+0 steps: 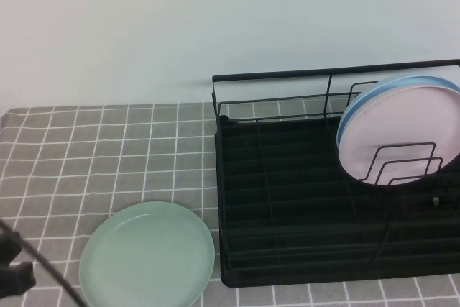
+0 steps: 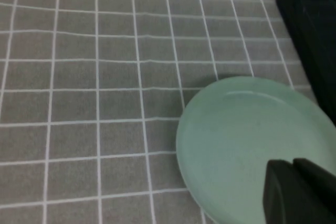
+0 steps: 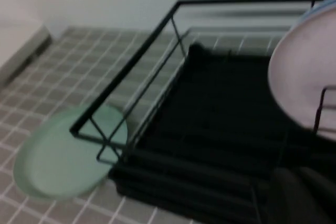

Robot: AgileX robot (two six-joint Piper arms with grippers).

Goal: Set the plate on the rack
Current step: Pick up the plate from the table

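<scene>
The left pincer (image 1: 13, 267) is raised over the near left edge of the desk (image 1: 108, 149), only its dark tip and a cable showing in the high view; in its own wrist view a dark part of it (image 2: 294, 192) hangs over the near rim of the plate, and whether its fingers are apart or together cannot be told. Just beside that pincer, toward the rack, the mint-green plate (image 1: 147, 257) lies flat on the grey checked cloth of the desk, right side up, held by nothing. Beyond the plate from the left pincer stands the black wire rack (image 1: 287, 199), its near left corner just beside the plate's rim, though contact cannot be judged. The right pincer (image 3: 304, 198) is barely visible, a dark blurred shape in its wrist view above the rack's near side; its fingers cannot be made out either. Farther from that pincer, in the upright dividers on the rack's right side, a pink plate (image 1: 402, 134) stands on edge and leans back, with a light blue plate (image 1: 374, 95) directly behind it, its rim showing around the pink one.
</scene>
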